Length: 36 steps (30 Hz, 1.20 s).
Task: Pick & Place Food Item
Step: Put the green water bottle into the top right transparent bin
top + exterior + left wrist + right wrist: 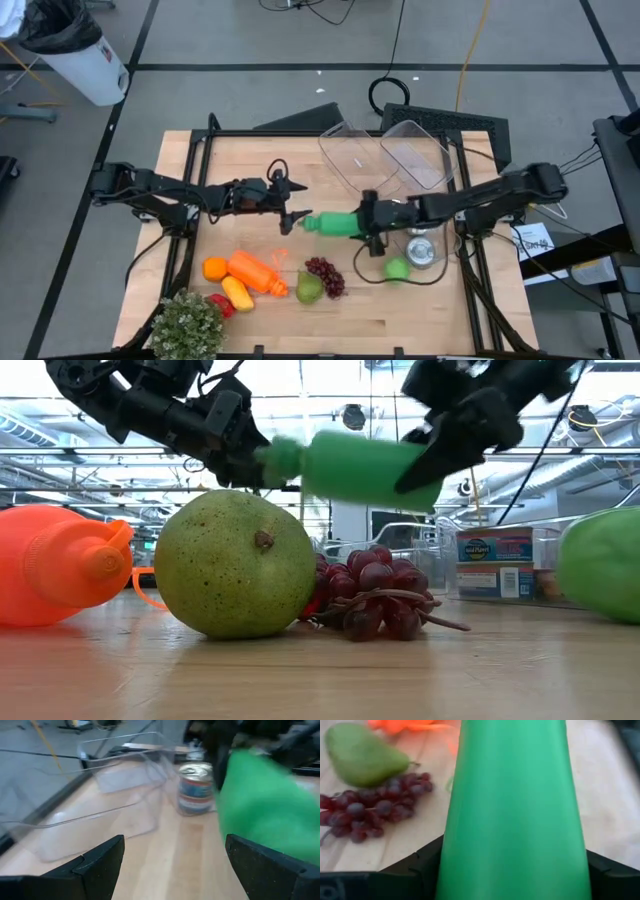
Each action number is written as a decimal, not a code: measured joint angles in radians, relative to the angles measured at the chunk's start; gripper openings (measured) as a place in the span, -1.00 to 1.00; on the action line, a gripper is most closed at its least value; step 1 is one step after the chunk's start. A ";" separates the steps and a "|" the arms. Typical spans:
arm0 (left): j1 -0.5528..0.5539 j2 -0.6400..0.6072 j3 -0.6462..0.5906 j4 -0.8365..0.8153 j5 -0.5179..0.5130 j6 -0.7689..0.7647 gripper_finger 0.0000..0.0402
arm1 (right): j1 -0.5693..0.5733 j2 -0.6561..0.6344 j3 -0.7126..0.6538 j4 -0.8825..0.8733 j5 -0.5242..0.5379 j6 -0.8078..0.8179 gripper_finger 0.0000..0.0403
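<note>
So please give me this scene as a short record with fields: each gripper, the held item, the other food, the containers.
left gripper: open, holds nothing, next to the bottle's cap
right gripper: around the green bottle
bottle: lifted off the table, lying level
food on table: pear, grapes, orange bottle, can
containers: two clear bins, back of table

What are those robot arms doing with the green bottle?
The right gripper has its fingers around the green bottle, held up off the table. The left gripper waits open at the bottle's cap end. Pear, grapes and an orange bottle lie below; clear containers sit behind.
</note>
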 joint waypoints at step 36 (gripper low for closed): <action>-0.002 0.001 -0.001 -0.019 -0.008 0.013 0.75 | -0.758 -0.472 -0.275 -0.513 0.378 0.150 0.32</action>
